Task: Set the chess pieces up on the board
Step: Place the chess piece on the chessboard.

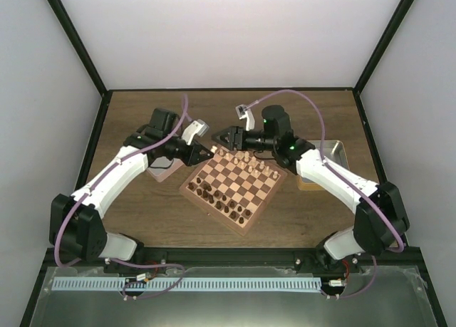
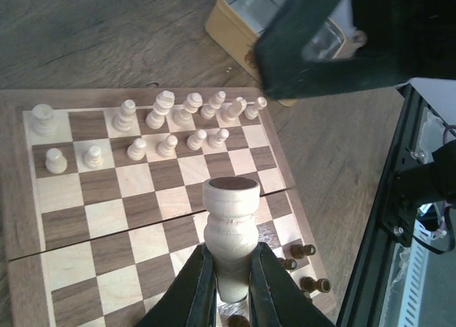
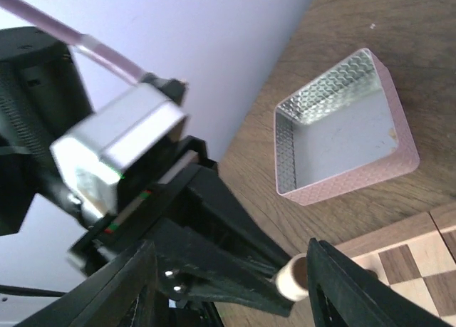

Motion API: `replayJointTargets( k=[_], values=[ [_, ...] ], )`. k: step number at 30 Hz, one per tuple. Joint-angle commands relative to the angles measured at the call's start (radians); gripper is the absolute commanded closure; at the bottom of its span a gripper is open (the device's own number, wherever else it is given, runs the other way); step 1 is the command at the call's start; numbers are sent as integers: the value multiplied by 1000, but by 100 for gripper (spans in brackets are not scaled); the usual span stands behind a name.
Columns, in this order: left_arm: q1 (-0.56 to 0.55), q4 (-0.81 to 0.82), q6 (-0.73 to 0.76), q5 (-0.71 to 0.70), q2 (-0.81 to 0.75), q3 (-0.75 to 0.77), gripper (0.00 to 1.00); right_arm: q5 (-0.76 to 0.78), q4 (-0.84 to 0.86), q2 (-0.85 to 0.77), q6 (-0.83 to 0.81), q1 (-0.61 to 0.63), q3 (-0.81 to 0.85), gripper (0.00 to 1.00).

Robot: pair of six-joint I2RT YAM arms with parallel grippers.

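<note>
Left gripper [image 2: 231,273] first: its two black fingers are pressed onto the head end of a light beige turned-wood chess piece [image 2: 230,224], and the dark round base pokes out ahead of the fingertips, so it is gripped firmly but not upright. Just past it, the right gripper [image 3: 228,288] hangs with its fingers spread wide. In the right wrist view the beige piece shows between those fingers, and I cannot tell whether they touch it.

From above, both claws crowd the far left corner of the square wooden chessboard with light and dark brown checks [image 1: 251,199]. The other light beige wooden chess pieces [image 2: 178,120] stand in two rows along the far edge, with an empty square beside the corner piece. Small dark brown wooden pieces [image 2: 303,251] line the opposite edge. A silver metal tray with pinkish walls [image 3: 342,138] sits just off the board.

By my reading this is mid-handover of a light piece from the left gripper to the right. The next move calls for the open right claw to move in and take the piece from the left one
</note>
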Motion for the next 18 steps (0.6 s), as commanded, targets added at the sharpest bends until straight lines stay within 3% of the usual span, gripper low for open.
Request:
replayJointTargets(
  k=[1,8,14,16,18],
  values=[
    [-7,51,43,78,-15,-13,95,41,-88,40,-15,11,49,41],
    [-9,57,37,72,-11,-16,94,-5,-108,89,-22,25,69,51],
    [-11,61,29,76,-24,-16,94,-44,-45,91,51,27,36,77],
    [-11,69,20,79,-35,-18,85,-34,4,77,105,27,9,84],
    [-11,96,-9,82,-53,-29,68,-12,87,47,185,26,-40,87]
  ],
)
